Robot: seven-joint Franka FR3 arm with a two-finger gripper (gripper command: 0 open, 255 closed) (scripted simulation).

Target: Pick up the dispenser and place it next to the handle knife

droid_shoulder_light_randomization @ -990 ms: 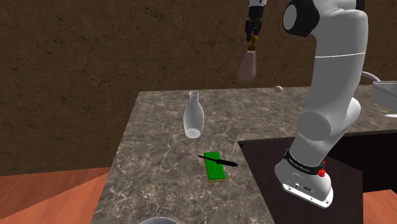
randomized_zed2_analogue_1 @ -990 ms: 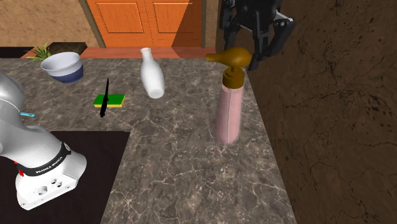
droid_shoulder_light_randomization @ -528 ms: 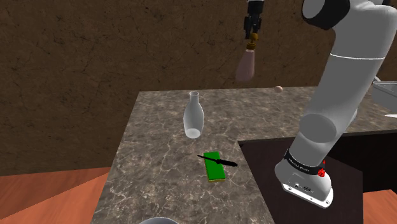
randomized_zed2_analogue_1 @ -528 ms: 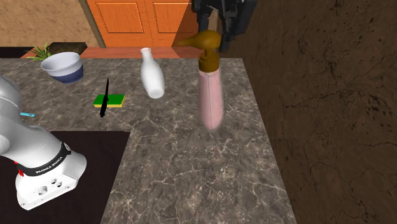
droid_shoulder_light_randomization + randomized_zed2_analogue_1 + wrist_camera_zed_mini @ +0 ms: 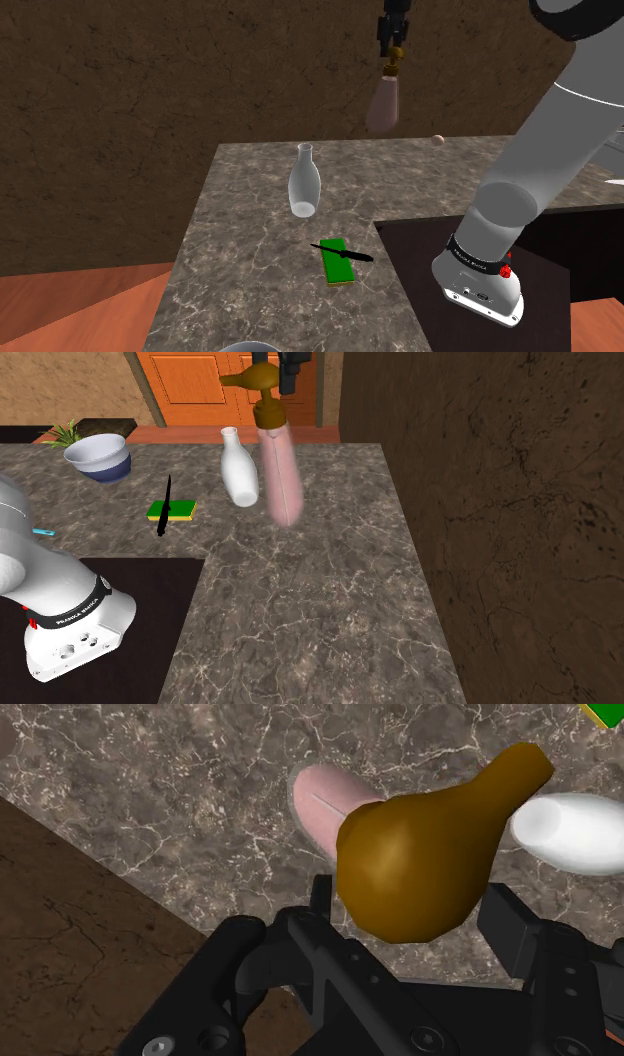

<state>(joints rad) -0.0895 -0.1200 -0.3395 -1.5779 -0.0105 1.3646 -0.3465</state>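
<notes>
Brown speckled stone makes up the bench, with a rough brown wall behind it. An orange door stands past it at 12 o'clock in the second exterior view. High over the bench hangs the dispenser, a pink bottle with a brown pump on top. The black jaws are clamped on that brown pump, one finger on each side of it in the wrist view. So the dispenser is held and touches nothing else. Its long side runs almost straight up and down, with the bottom leaning a little. The knife is thin and all black, and it lies flat across a green pad on the bench. In the second exterior view the knife sits at about 9 o'clock from the dispenser's bottom. In the shoulder view it sits at about 6 o'clock, nearer the stand. A white bottle stands between the two, so I think the carry must go over or around it. Some things are hard to see. The jaws are cut off by the top edge in the second exterior view. The brown pump hides the spot where the fingers press. I cannot tell which end of the knife is the handle.
</notes>
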